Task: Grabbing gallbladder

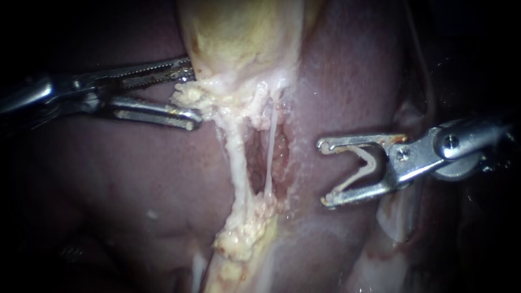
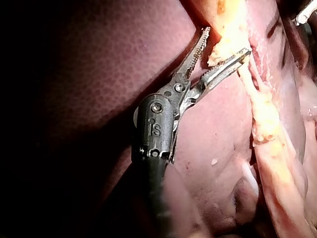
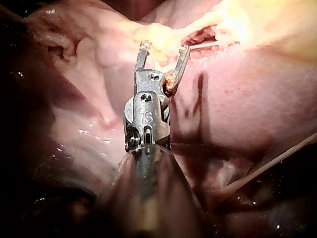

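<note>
The pale yellow gallbladder [image 1: 239,38] hangs at the top centre over the dark red liver [image 1: 135,179]. My left instrument [image 1: 190,92] comes in from the left with its toothed jaws open at the gallbladder's lower left edge. A lump of whitish fatty tissue [image 1: 187,96] lies between them, not gripped. The left wrist view shows the same lump [image 2: 218,55] between the open jaws of the left instrument [image 2: 225,40]. My right instrument [image 1: 324,173] stands with its jaws wide open over the liver, right of the raw bed, holding an open white clip. In its wrist view the right instrument [image 3: 163,49] points at yellow tissue [image 3: 158,37].
Below the gallbladder a thick white tube [image 1: 236,152] and a thin strand [image 1: 268,157] run down across a raw red hollow [image 1: 279,157] to a clump of fat [image 1: 244,233]. Liver [image 2: 99,74] [image 3: 237,99] surrounds both instruments.
</note>
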`<state>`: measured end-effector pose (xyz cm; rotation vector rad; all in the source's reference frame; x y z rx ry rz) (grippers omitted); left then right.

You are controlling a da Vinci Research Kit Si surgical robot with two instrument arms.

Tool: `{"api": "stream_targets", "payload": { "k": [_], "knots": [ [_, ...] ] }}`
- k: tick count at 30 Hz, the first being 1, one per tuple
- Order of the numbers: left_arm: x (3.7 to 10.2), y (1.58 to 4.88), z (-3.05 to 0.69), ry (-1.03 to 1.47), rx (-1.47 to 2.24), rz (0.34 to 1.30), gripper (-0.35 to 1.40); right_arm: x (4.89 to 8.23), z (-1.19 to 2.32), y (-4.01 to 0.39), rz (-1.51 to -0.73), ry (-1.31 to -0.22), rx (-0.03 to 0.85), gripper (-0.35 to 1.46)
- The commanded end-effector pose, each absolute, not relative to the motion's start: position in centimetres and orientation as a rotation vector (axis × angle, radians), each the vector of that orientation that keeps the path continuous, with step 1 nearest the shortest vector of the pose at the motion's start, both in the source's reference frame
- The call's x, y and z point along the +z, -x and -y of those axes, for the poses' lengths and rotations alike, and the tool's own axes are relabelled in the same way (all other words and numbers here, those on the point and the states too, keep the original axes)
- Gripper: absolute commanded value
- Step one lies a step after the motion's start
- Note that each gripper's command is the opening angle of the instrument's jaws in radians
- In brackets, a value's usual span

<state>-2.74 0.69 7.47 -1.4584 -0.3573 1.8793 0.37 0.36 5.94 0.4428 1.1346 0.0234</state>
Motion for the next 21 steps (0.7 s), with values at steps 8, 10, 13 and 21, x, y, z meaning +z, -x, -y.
{"api": "stream_targets", "payload": {
  "k": [8,10,13,21],
  "knots": [
    [7.43,2.71,-0.70,1.433,1.855,0.378,-0.35,5.94,-0.36,-0.36,-1.135,-0.443,0.024,0.50],
    [7.43,2.69,-0.68,1.424,1.859,0.373,-0.35,5.94,-0.36,-0.36,-1.134,-0.443,0.024,0.50],
    [7.38,2.65,-0.64,1.400,1.878,0.378,-0.35,5.94,-0.36,-0.36,-1.134,-0.443,0.024,0.50],
    [7.07,2.59,-0.67,1.359,1.896,0.404,-0.35,5.94,-0.37,-0.35,-1.135,-0.443,0.024,0.50]
  ]
}}
